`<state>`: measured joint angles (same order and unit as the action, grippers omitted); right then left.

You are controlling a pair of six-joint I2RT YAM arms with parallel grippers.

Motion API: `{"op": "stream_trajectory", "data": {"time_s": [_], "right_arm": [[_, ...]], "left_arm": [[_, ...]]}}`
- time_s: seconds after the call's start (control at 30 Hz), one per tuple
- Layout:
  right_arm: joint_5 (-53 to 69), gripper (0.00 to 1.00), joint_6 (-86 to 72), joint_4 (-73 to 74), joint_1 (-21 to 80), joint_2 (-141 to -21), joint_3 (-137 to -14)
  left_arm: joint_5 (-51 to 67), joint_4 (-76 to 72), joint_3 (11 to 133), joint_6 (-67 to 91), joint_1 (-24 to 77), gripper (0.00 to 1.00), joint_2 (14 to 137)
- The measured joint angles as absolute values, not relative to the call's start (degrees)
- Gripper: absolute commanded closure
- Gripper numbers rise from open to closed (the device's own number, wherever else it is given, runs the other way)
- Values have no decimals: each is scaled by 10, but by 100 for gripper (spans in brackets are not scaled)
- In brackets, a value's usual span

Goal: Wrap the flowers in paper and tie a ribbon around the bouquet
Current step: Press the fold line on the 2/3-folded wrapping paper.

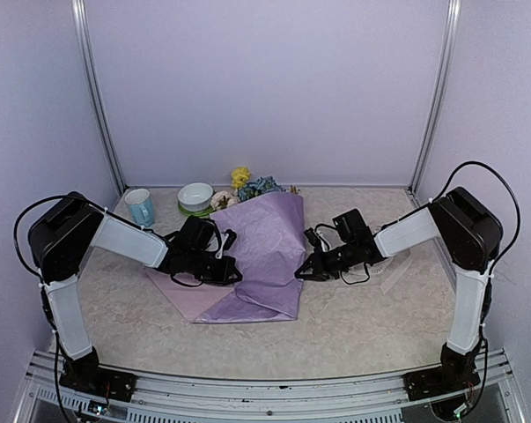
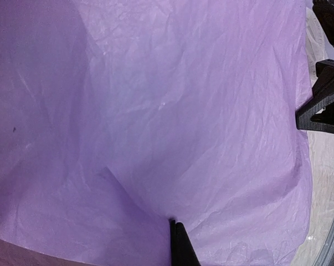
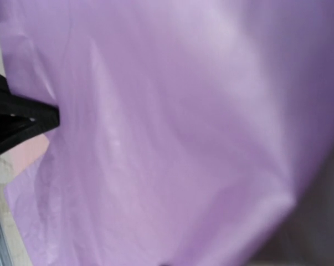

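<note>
The lilac paper (image 1: 265, 247) lies folded over itself mid-table and fills both wrist views (image 2: 183, 111) (image 3: 183, 138). The flowers (image 1: 247, 185) stick out at its far end, showing yellow, blue and pink heads; their stems are hidden under the sheet. My left gripper (image 1: 233, 271) is at the paper's left side, its fingertips (image 2: 176, 223) shut on a pinch of paper where the creases meet. My right gripper (image 1: 301, 270) is shut on the paper's right edge, seen as a black point (image 2: 298, 119); paper hides its own fingers in the right wrist view. A pale ribbon (image 1: 395, 271) lies faintly under the right arm.
A light blue cup (image 1: 140, 207) and a white bowl (image 1: 195, 196) on a green saucer stand at the back left, close to the flower heads. Walls and metal posts close in the table on three sides.
</note>
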<state>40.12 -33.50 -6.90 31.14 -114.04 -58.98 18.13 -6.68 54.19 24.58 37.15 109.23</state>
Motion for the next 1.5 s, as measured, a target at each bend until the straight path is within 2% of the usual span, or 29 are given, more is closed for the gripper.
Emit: {"op": "stream_trajectory", "data": {"time_s": [0.47, 0.5, 0.63, 0.7, 0.93, 1.1, 1.23, 1.5], "right_arm": [[388, 100, -375, -116, 305, -953, -360], [389, 97, -382, -125, 305, -941, -345], [387, 66, -386, -117, 305, -936, -331], [378, 56, -370, -83, 304, -937, -348], [326, 36, -304, 27, 291, -914, -430], [312, 31, -280, 50, 265, -920, -492], [277, 36, -248, 56, 251, -973, -543], [215, 38, -214, 67, 249, -1078, -604]], "left_arm": [[244, -37, 577, 224, 437, 100, 1112], [249, -37, 577, 224, 440, 100, 1112], [255, -32, 575, 225, 444, 100, 1112], [253, -29, 571, 226, 440, 100, 1112], [249, -37, 565, 231, 438, 100, 1110], [249, -38, 565, 233, 438, 100, 1110], [249, -39, 564, 233, 438, 100, 1110], [248, -38, 564, 233, 438, 100, 1109]]}}
